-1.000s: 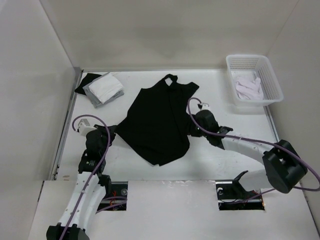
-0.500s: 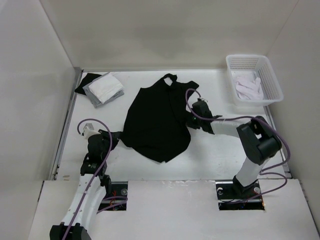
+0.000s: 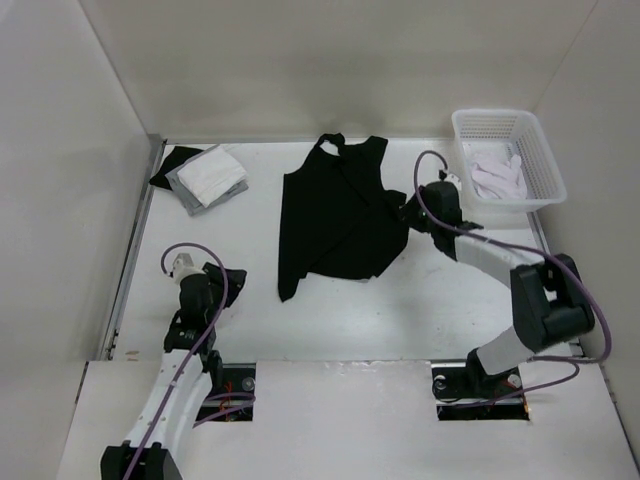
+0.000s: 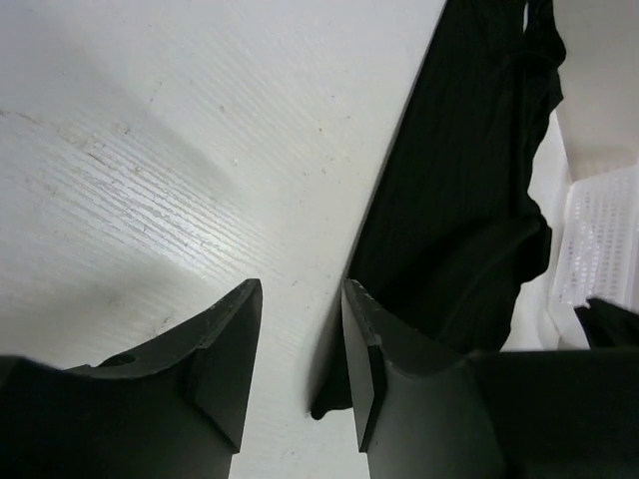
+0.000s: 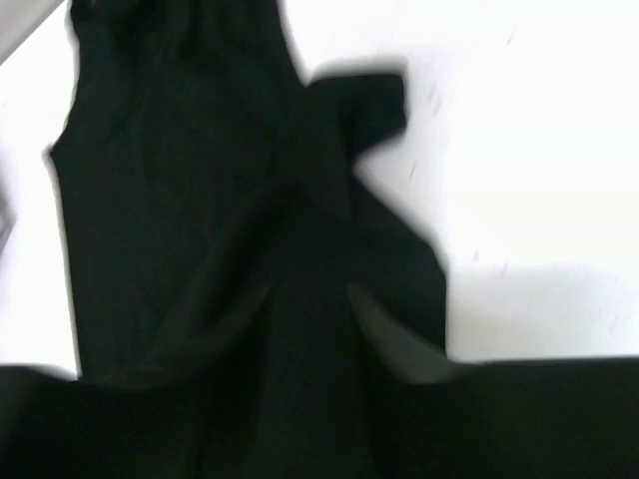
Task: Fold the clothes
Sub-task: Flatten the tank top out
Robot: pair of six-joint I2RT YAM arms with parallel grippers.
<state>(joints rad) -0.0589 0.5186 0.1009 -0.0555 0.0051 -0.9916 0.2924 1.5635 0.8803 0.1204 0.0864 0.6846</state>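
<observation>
**A:** Top view first. The black tank top (image 3: 335,215) lies flat on the counter (image 3: 450,300), middle to far side, with its straps toward the back wall. Its lower right part is rumpled and doubled over.

**B:** And the right tool (image 3: 405,212) is right at that rumpled right edge, against the fabric. The left tool (image 3: 230,278) sits well apart from the top, low on the left over bare counter.

**A:** In the far right corner is a basket (image 3: 545,165) with white garments (image 3: 497,175) inside. A small cloth pile (image 3: 205,177) sits far left.

**B:** Left wrist view now. The left tool (image 4: 302,294) has its fingers (image 4: 225,349) spread, with bare counter (image 4: 200,150) showing between them and nothing gripped.

**A:** The black tank top (image 4: 459,200) runs just beside the right-hand finger, stretching away toward the basket (image 4: 599,239).

**B:** The right wrist view is blurry. The black tank top (image 5: 180,180) fills the left and centre, with white counter (image 5: 519,150) on the right.

**A:** The right tool (image 5: 305,329) is dark on dark, with cloth showing in the gap. Clamped on it or loose, I can't tell.
</observation>
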